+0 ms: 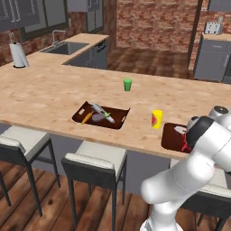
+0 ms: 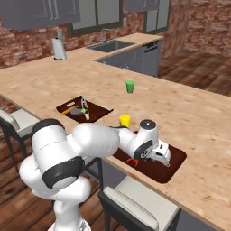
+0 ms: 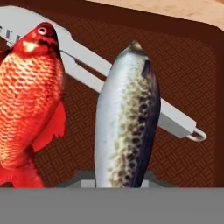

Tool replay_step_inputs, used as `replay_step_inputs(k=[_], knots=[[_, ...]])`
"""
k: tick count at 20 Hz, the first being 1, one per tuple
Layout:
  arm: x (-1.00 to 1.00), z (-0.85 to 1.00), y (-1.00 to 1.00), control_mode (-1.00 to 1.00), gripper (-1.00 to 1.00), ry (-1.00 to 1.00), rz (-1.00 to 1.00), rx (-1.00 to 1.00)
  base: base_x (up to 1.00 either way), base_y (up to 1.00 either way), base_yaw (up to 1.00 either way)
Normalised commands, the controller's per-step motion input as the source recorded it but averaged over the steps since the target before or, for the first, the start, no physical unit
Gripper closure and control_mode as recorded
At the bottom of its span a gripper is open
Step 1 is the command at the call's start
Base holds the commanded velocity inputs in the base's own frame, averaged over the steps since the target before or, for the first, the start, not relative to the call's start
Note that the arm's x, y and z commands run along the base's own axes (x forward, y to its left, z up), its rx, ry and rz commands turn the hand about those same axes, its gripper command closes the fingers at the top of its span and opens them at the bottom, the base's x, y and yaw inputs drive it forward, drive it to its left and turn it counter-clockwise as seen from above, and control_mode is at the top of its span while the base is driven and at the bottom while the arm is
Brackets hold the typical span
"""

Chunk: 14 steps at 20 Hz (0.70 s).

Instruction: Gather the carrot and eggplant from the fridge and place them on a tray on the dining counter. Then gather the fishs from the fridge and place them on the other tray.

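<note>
- Holding my gripper [image 2: 159, 155] low over the other tray [image 2: 178, 163], I have the silvery fish [image 3: 127, 118] clamped between my jaws; its body runs from 6 o'clock up toward 12 o'clock in the hand view, tail end down by my fingertips.
- Lying at 9 o'clock of that fish is a red fish [image 3: 28, 100], apart from it, flat on the tray's dark patterned floor.
- Under both fish sits a pair of pale metal tongs [image 3: 175, 120], slanting from 10 o'clock to 4 o'clock.
- The first tray [image 1: 121, 118] sits on the dining counter [image 1: 45, 90], at 9 o'clock of my hand in the left base view, well apart, beyond a yellow cup [image 1: 157, 119].
- In it I see the carrot [image 1: 87, 117] and, just beside it, the eggplant [image 1: 98, 117], so I judge the vegetable half done.
- A green cup [image 1: 127, 84] stands farther back on the counter, at 1 to 2 o'clock of that first tray.
- As I judge it, the fish half is nearly done: one fish is down and the silvery one is over the right tray, not yet let go.
- Remaining, by my reckoning: lower a little, loosen my jaws, and lift clear without dragging the fish or nudging the red one.
- Whether more fish wait in the fridge, I cannot tell.
</note>
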Motion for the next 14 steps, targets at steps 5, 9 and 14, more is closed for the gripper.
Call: replay_step_inputs(k=[5,9,14], knots=[[0.07,-0.26,-0.16,-1.00,1.00,0.00,0.00,0.01,0.00,0.00,0.00],[0.00,-0.16,0.00,-1.00,-1.00,0.01,0.00,0.00,0.00,0.00,0.00],[0.00,0.09,0.01,-1.00,-1.00,0.02,0.00,0.01,0.00,0.00,0.00]])
